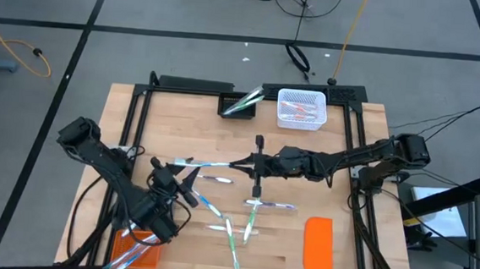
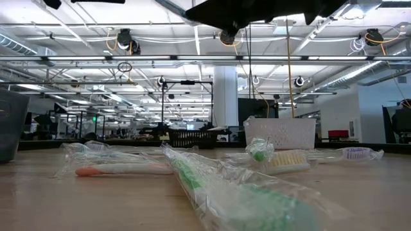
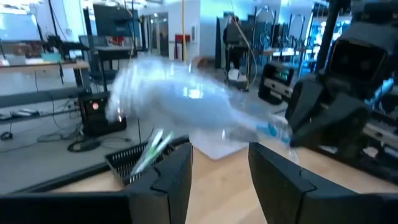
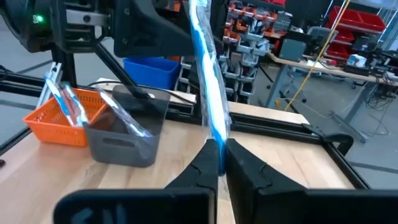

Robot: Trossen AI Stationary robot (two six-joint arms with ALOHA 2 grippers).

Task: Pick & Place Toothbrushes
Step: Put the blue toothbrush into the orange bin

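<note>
Right claw (image 4: 219, 163) pinches a wrapped toothbrush (image 4: 208, 93) mid-table, seemingly clear of the edges.

My desk (image 1: 368, 126) is light wood with a dark frame around the edge. Directly on it: a white basket (image 1: 300, 109) at the far middle, a dark bin (image 1: 240, 106) just left of that with toothbrushes poking out, an orange basket (image 1: 134, 250) at the near left corner holding a few more, and a flat orange lid (image 1: 318, 246) near right. Loose wrapped toothbrushes (image 1: 246, 222) lie scattered across the middle, some crossing each other.
</note>
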